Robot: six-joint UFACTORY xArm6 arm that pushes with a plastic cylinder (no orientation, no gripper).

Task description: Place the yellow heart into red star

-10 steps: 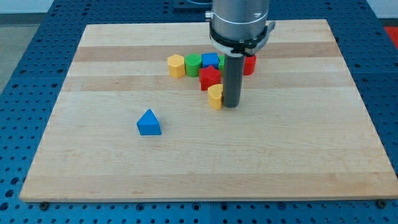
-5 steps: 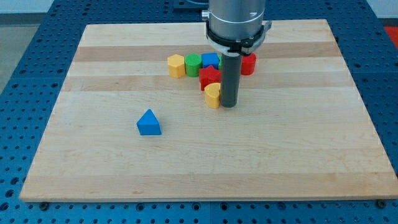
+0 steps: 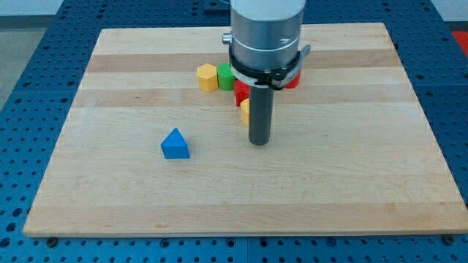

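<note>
One yellow heart [image 3: 244, 110] peeks out beside our rod, touching the red star [image 3: 240, 90]. My tip [image 3: 259, 143] sits just below both; we carry no claw. Board [image 3: 351, 183] lies bare below.

text: none legible | labels: none | numbers: none

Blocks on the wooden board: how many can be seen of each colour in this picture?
Yellow: 2, a hexagon-like block and the yellow heart, mostly behind the rod.
Red: 2, the red star, partly hidden, and another red block.
Green: 1, green block.
Blue: 1, blue triangle.
Total: 6 visible; the arm may hide more. My tip rests below the heart.
</note>
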